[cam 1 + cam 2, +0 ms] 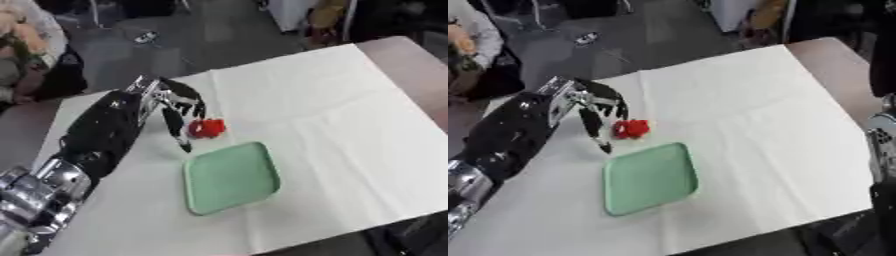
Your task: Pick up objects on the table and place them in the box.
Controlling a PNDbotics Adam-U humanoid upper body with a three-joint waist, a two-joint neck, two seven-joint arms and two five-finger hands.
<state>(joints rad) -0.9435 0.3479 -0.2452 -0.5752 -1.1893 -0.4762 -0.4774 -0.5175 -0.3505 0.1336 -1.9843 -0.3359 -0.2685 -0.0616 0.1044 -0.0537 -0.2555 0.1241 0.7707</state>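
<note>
A small red object [208, 128] lies on the white cloth just beyond the far left corner of a shallow green tray [232, 177]. My left hand [178, 110] reaches in from the left and hangs right over and beside the red object, fingers pointing down and curved around its left side. I cannot tell whether the fingers touch it. Of my right arm only a black and silver part [883, 150] shows at the right edge; its hand is out of sight.
A white cloth [350, 115] covers most of the table, with brown table edge [411, 55] showing at the far right. The near table edge runs along the bottom right. A person sits beyond the far left corner.
</note>
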